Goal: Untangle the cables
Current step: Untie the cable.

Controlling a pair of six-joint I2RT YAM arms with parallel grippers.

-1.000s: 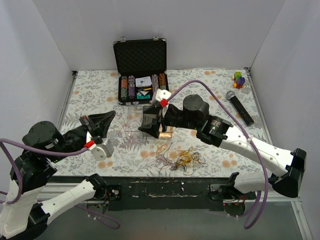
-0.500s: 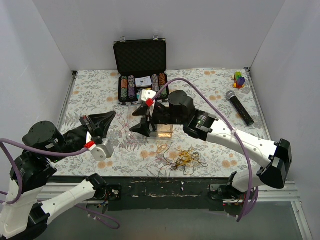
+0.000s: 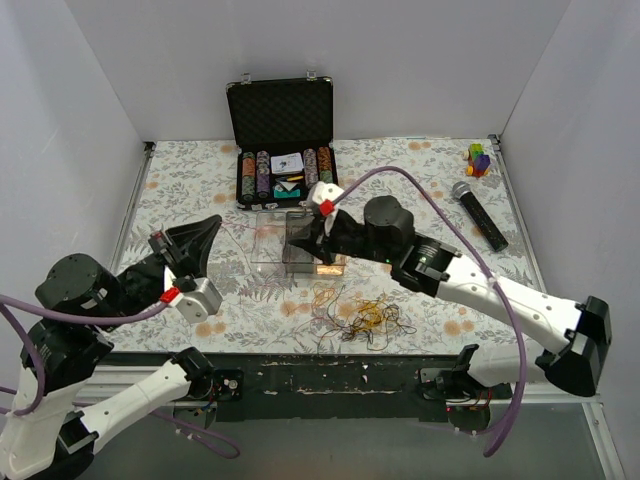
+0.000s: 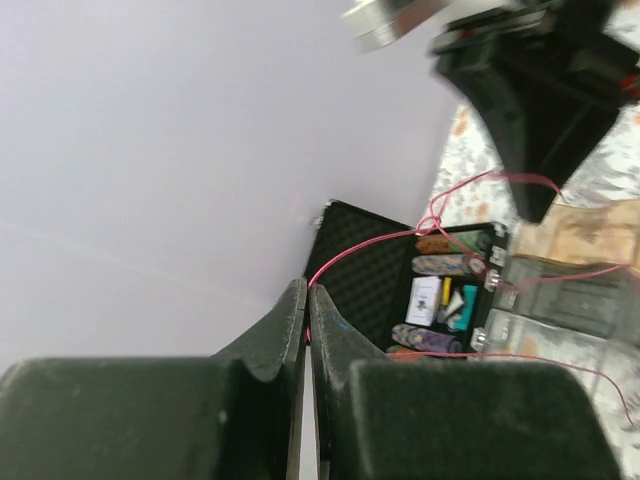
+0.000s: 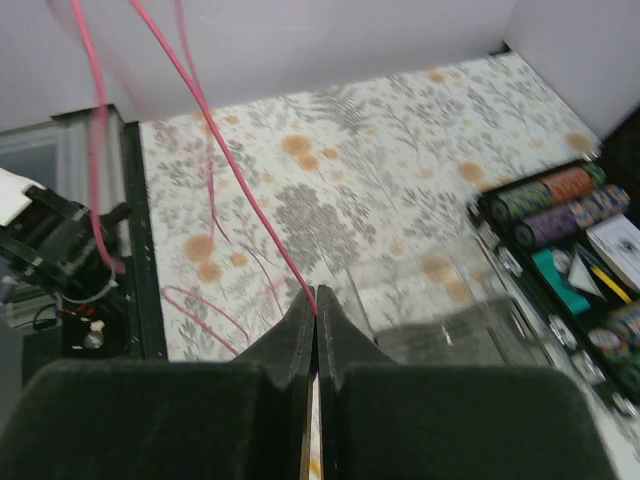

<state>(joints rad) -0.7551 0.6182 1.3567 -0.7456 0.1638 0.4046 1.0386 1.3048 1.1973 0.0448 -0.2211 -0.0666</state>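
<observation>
The left gripper [image 4: 307, 300] is pinched tight on a pink cable [image 4: 370, 245], and the right gripper [image 5: 315, 305] is clamped on it too. The other cables [image 3: 365, 318] lie clumped at five o'clock from the right gripper.

White walls [image 3: 300, 40], floral table [image 3: 430, 180], apparently cloth-covered.

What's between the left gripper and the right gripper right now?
A pink wire, pinched by the left gripper and the right gripper, spans the gap, clearest in the left wrist view. From above, a clear box lies there too.
</observation>
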